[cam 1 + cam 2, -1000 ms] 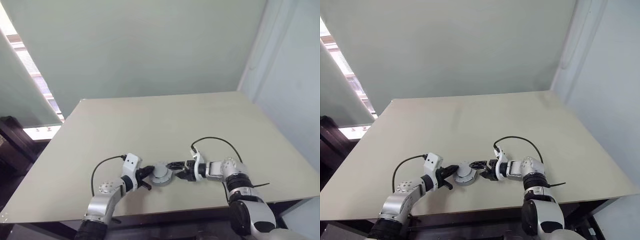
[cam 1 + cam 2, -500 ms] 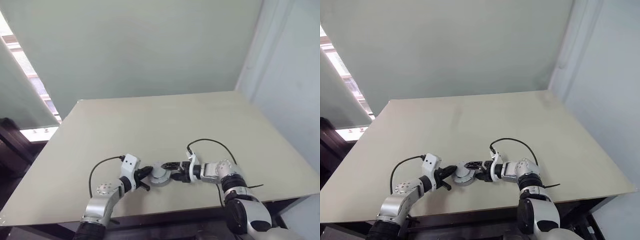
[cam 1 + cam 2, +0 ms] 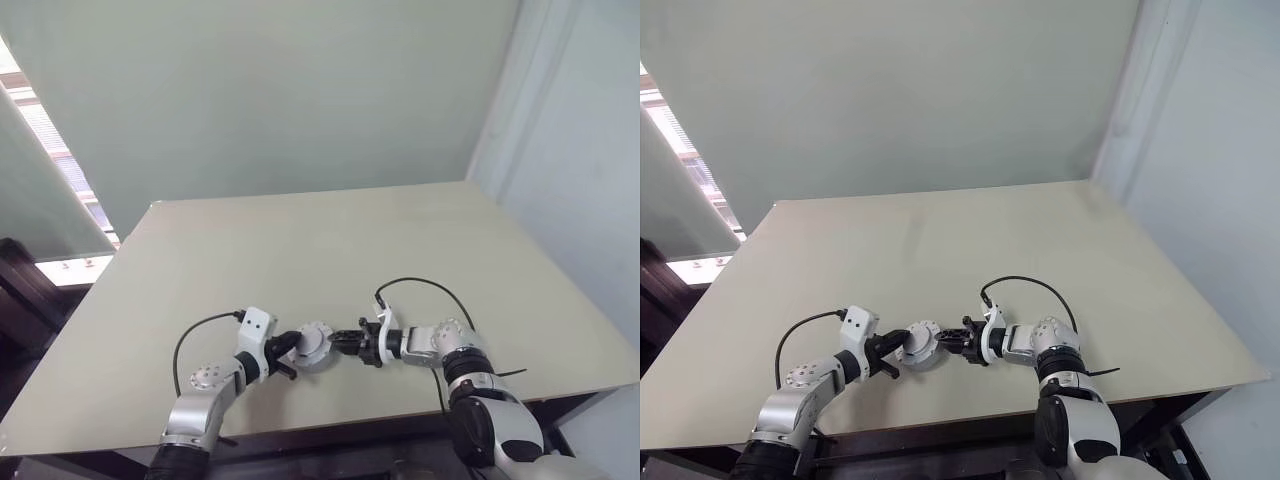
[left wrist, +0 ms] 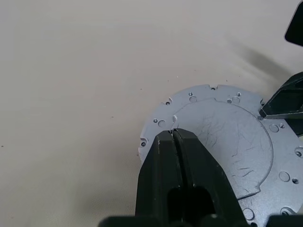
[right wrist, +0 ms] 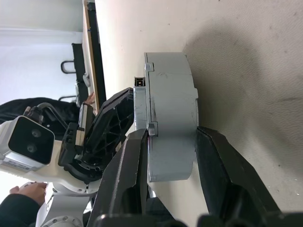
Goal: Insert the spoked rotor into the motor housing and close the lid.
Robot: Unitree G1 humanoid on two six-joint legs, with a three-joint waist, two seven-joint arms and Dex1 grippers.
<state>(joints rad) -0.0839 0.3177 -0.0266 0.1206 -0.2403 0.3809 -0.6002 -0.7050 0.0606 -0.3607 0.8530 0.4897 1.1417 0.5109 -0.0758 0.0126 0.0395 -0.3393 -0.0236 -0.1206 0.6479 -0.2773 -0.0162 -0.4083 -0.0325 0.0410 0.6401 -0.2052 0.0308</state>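
While the round grey motor housing (image 3: pixel 313 346) is held just above the table near its front edge, both claws meet at it. The left claw (image 4: pixel 173 137) is pressed together on its flat rim. The right claw (image 5: pixel 171 142) pinches its thick body between both fingers.

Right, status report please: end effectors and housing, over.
Left end effector shut, tips against motor housing flange. Right end effector clamped across it. Nothing in the way.
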